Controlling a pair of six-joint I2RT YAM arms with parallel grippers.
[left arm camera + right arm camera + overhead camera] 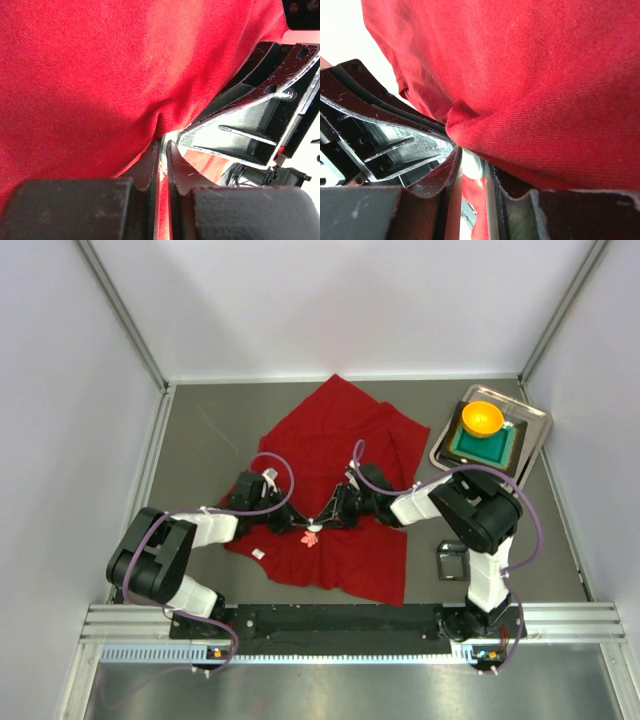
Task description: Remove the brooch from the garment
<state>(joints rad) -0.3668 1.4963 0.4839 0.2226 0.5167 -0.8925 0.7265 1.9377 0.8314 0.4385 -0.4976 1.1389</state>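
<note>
The red garment lies spread on the grey table and fills both wrist views. The tiny pale pink brooch sits on its lower middle, right under the spot where both grippers meet. My left gripper comes in from the left; its jaws are shut on a fold of red cloth. My right gripper comes in from the right; its jaws are shut on a small pale piece that looks like the brooch, with red cloth bunched over it. The fingertips nearly touch.
A small white fabric tag lies on the garment's lower left. A metal tray at the back right holds a green board and an orange bowl. A small black frame stands near the right arm's base.
</note>
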